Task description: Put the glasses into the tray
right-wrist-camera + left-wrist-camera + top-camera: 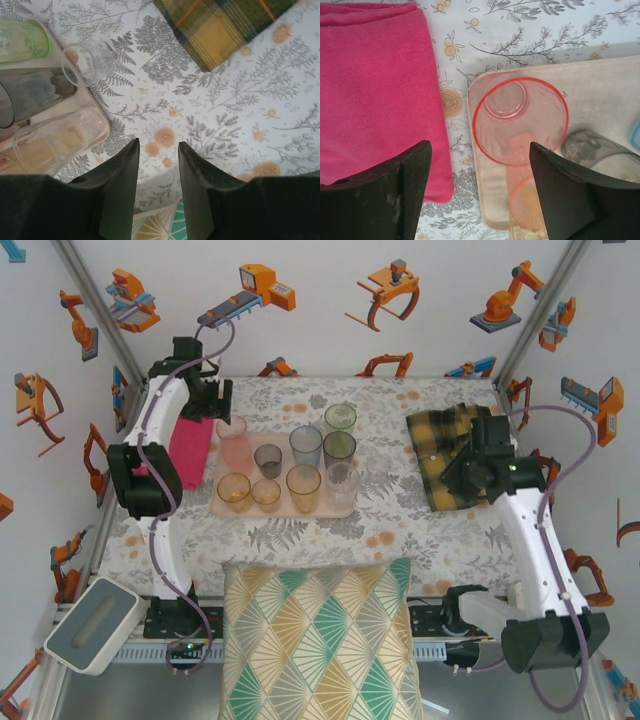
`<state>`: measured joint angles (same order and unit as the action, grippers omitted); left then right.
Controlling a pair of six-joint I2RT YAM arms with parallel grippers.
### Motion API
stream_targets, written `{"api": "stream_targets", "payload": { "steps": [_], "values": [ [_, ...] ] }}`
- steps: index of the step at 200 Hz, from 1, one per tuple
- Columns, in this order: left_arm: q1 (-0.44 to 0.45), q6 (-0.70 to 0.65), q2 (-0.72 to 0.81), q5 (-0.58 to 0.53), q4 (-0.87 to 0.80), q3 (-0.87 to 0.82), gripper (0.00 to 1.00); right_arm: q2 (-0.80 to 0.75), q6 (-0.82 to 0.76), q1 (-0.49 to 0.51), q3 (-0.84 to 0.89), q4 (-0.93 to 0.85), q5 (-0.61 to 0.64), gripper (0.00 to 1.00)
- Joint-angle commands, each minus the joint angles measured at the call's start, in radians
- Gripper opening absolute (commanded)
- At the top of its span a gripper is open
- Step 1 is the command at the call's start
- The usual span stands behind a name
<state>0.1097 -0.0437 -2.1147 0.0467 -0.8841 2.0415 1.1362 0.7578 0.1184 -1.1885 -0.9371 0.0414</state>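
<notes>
- Glasses (305, 445) stand upright in a cluster on the tray (280, 510), which lies mid-table on the floral tablecloth (420, 530).
- Along the tray's 6 o'clock edge there are three amber tumblers and a clear one. Behind them are a short grey, a blue and a tall grey, with a green one toward 1 o'clock.
- The pink glass (520, 120) stands in the tray's 10 o'clock corner.
- The left gripper (480, 147) hangs over that corner with its jaws spread wide, both fingers at 11 o'clock from the pink glass and not closed on it.
- A bright pink cloth (190, 450) lies just beside the tray at its 9 o'clock.
- The right gripper (156, 147) shows a narrow gap with nothing in it. It is over a plaid cloth at the tray's 3 o'clock.
- The plaid cloth (440, 440) lies beneath the right gripper's fingers.
- One clear glass (87, 62) sits at the tray's 3 o'clock rim. I cannot tell whether its base is on the tray or off it.
- A patterned cushion (320, 640) lies at the table's 6 o'clock edge, between the arm bases.
</notes>
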Motion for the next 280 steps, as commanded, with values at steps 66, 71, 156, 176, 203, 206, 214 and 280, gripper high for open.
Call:
{"api": "stream_targets", "payload": {
  "steps": [66,71,156,176,203,206,214,280],
  "values": [
    [0.011,-0.042,0.232,0.089,-0.148,0.047,0.84,0.443,-0.106,0.118,-0.225,0.184,-0.004,0.38],
    [0.014,-0.045,0.245,0.095,-0.151,0.042,0.86,0.463,-0.114,0.124,-0.238,0.186,-0.003,0.38],
    [0.051,-0.067,0.397,0.181,-0.193,-0.025,0.93,0.643,-0.235,0.174,-0.308,0.187,-0.017,0.36],
    [0.051,-0.081,0.422,0.181,-0.186,-0.059,0.93,0.661,-0.265,0.186,-0.307,0.190,-0.011,0.35],
    [0.048,-0.086,0.463,0.158,-0.151,-0.130,0.93,0.679,-0.296,0.202,-0.298,0.198,-0.003,0.35],
    [0.047,-0.087,0.467,0.156,-0.148,-0.135,0.93,0.681,-0.296,0.203,-0.297,0.200,-0.001,0.35],
    [0.048,-0.087,0.479,0.154,-0.142,-0.147,0.94,0.685,-0.295,0.203,-0.289,0.210,-0.003,0.35],
    [0.048,-0.084,0.528,0.126,-0.126,-0.203,0.94,0.744,-0.285,0.203,-0.282,0.253,-0.015,0.32]
  ]
}}
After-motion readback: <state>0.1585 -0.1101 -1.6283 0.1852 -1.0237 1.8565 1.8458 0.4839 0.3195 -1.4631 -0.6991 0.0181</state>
